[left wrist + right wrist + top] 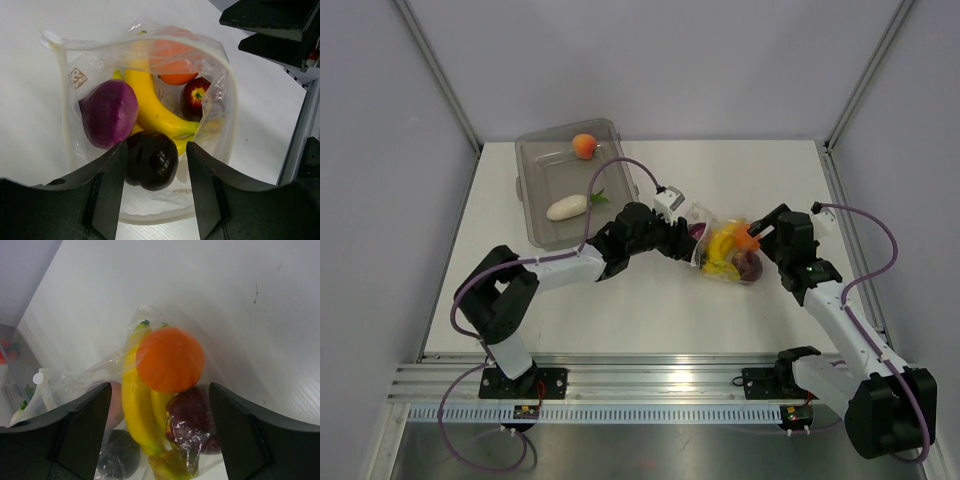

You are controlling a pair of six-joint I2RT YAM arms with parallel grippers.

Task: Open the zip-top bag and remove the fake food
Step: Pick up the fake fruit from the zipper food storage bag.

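The zip-top bag (725, 252) lies on the table between my two grippers, its mouth open toward my left gripper (688, 232). In the left wrist view the bag (75, 75) holds a purple round piece (108, 112), a banana bunch (155, 112), an orange (175, 75), a dark red apple (196, 97) and a dark round piece (151, 159). My left gripper (156, 147) is part open just outside the mouth, and its fingers point at the dark piece. My right gripper (160, 390) is open over the bag's far end, above the orange (170, 360) and the apple (192, 417).
A rigid clear-grey tub (535, 190) stands at the back left and holds a peach (584, 146) and a white radish (567, 207). The table is walled at the back and on both sides. A metal rail (650, 385) runs along the near edge.
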